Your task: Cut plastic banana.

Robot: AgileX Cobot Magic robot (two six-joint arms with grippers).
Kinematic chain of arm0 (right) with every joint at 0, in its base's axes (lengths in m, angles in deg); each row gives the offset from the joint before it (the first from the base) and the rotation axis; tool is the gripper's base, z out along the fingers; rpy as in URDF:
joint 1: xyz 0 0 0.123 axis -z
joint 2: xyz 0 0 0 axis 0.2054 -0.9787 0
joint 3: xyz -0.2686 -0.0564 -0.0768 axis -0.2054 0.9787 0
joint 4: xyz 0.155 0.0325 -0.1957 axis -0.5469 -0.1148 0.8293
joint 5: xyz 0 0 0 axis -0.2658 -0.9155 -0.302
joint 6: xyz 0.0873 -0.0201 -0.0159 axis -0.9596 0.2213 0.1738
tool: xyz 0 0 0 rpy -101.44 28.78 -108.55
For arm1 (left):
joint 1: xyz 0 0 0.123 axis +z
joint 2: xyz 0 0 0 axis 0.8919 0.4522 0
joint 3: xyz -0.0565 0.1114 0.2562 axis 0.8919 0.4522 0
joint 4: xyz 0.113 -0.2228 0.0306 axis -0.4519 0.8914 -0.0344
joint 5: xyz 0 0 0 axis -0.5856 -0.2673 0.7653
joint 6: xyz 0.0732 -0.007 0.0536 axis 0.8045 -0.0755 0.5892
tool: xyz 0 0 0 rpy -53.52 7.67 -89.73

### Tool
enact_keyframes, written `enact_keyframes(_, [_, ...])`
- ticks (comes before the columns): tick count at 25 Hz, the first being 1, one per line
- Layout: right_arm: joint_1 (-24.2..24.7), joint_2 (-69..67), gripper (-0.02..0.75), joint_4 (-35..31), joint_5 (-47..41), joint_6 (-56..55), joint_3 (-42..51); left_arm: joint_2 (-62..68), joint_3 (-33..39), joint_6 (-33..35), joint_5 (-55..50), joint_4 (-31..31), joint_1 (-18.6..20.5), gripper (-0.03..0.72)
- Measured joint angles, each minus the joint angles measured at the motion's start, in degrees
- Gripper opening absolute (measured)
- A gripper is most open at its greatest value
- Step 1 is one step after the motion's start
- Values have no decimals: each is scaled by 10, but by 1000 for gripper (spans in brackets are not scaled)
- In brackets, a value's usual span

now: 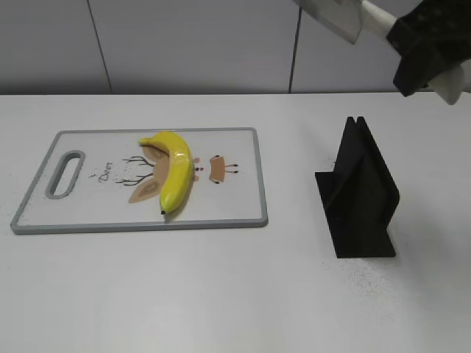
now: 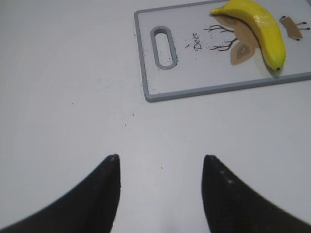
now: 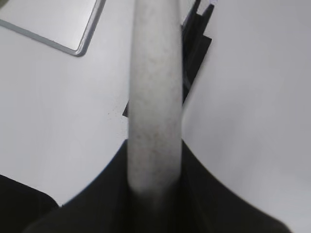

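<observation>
A yellow plastic banana [image 1: 174, 168] lies whole on a white cutting board [image 1: 235, 209] with a grey rim and a deer drawing. The banana [image 2: 257, 26] and the board [image 2: 204, 82] also show at the top right of the left wrist view. My right gripper [image 1: 423, 51] is high at the top right, shut on the white handle [image 3: 154, 97] of a knife whose grey blade [image 1: 335, 16] points left. My left gripper [image 2: 160, 162] is open and empty over bare table, near the board's handle end. It is out of the exterior view.
A black knife stand [image 1: 359, 193] stands on the white table right of the board, below my right gripper. It also shows behind the handle in the right wrist view [image 3: 194, 53]. The board has an oval handle hole [image 1: 65, 173] at its left end.
</observation>
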Motion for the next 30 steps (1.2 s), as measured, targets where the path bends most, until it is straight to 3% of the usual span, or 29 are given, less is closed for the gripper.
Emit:
enact_keyframes(11, [0,-132,161,0,-1,208,-127,237,-114,95,115,7,0,526])
enact_keyframes(17, [0,-176,161,-23,-1,357,-176,396,-225,186,122,62,0,526])
enact_keyframes(30, [-1,-259,161,-94,0,565,-218,676,-450,625,-11,253,0,526])
